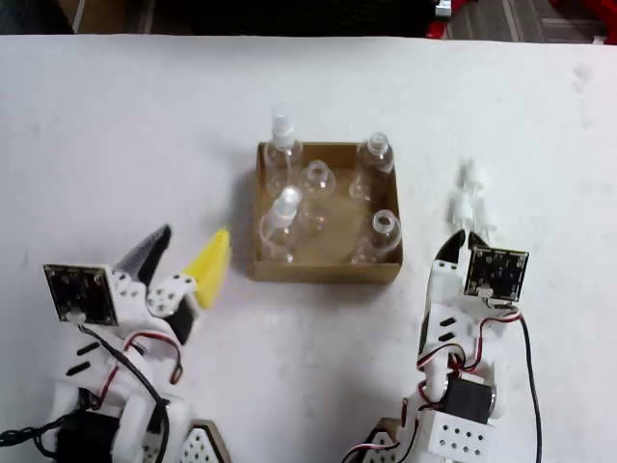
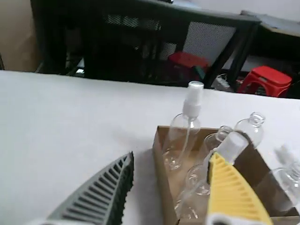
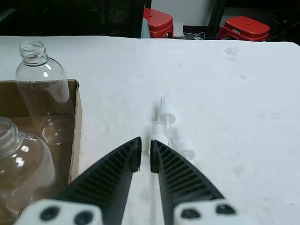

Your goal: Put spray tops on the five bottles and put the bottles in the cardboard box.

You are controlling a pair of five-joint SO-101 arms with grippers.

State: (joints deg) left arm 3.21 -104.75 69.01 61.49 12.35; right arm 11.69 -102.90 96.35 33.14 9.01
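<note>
The cardboard box (image 1: pixel 328 267) sits mid-table with five clear bottles standing in it. Two bottles (image 1: pixel 282 149) (image 1: pixel 281 224) on its left side wear white spray tops. The other three (image 1: pixel 318 180) (image 1: pixel 374 159) (image 1: pixel 383 231) have bare necks. Loose spray tops (image 1: pixel 470 200) (image 3: pixel 165 125) lie on the table right of the box. My right gripper (image 1: pixel 452 239) (image 3: pixel 146 154) is shut, empty, its tips just short of those tops. My left gripper (image 1: pixel 195 235) (image 2: pixel 173 187) stands open and empty left of the box, grey and yellow fingers apart, facing a capped bottle (image 2: pixel 183 131).
White table all round the box, with free room at the left and far side. Beyond the far table edge are a dark chair (image 2: pixel 154 42) and red stools (image 3: pixel 243 28). Open-necked bottles (image 3: pixel 44 89) stand by the box wall (image 3: pixel 75 126) next to my right gripper.
</note>
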